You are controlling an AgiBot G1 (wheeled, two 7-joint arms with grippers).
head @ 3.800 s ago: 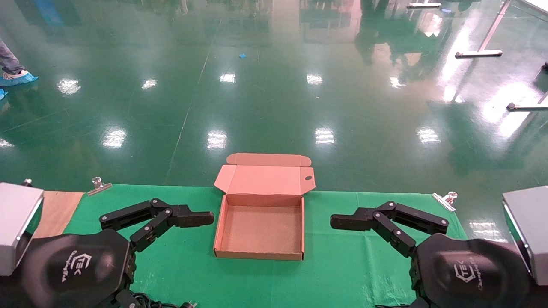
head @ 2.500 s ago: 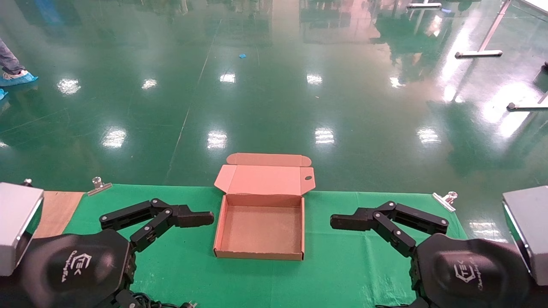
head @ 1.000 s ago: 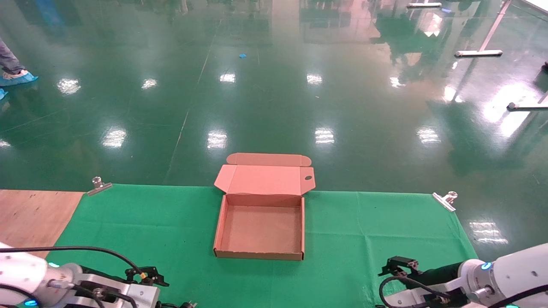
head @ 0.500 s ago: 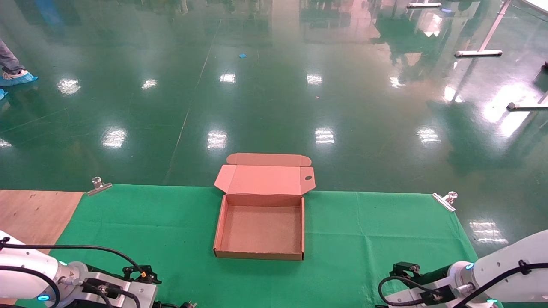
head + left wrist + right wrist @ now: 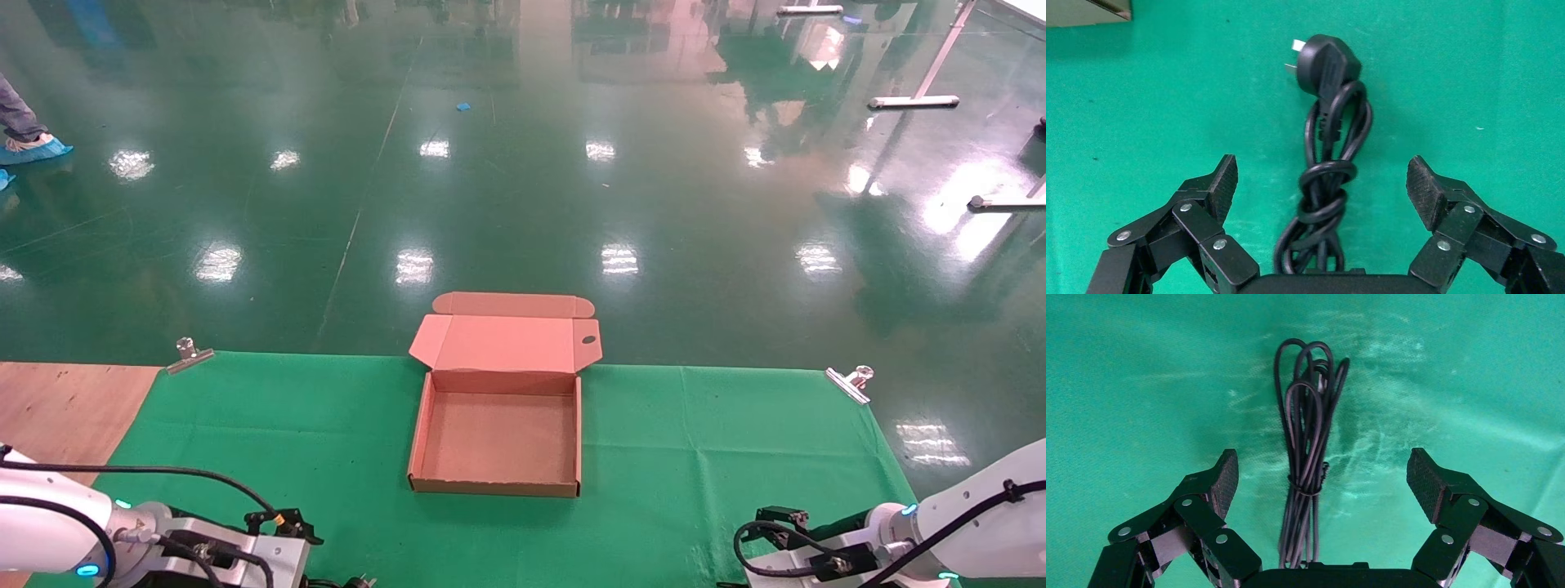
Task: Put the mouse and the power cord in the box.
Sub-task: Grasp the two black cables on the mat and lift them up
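Observation:
The box (image 5: 425, 425) lies open on the green cloth, lid folded back, nothing in it. The power cord (image 5: 1324, 184), a knotted black bundle with a chunky plug (image 5: 1324, 61), lies flat on the cloth. My left gripper (image 5: 1322, 184) hovers over it, open, one finger on each side of the bundle without touching. My right gripper (image 5: 1321, 478) is open too, straddling a bundle of thinner black wire (image 5: 1306, 447) held by a tie. In the head view both arms sit low at the table's near edge, left (image 5: 245, 555) and right (image 5: 825, 555). The mouse is out of view.
A corner of the box (image 5: 1089, 9) shows in the left wrist view. Metal clips (image 5: 189, 355) (image 5: 850, 382) pin the green cloth (image 5: 695, 433) at its far corners. Bare wooden tabletop (image 5: 65, 400) lies at the left. Beyond the table is glossy green floor.
Both arms have come down from in front of the head camera to the table's near edge and now hang over the cables. The box has not moved.

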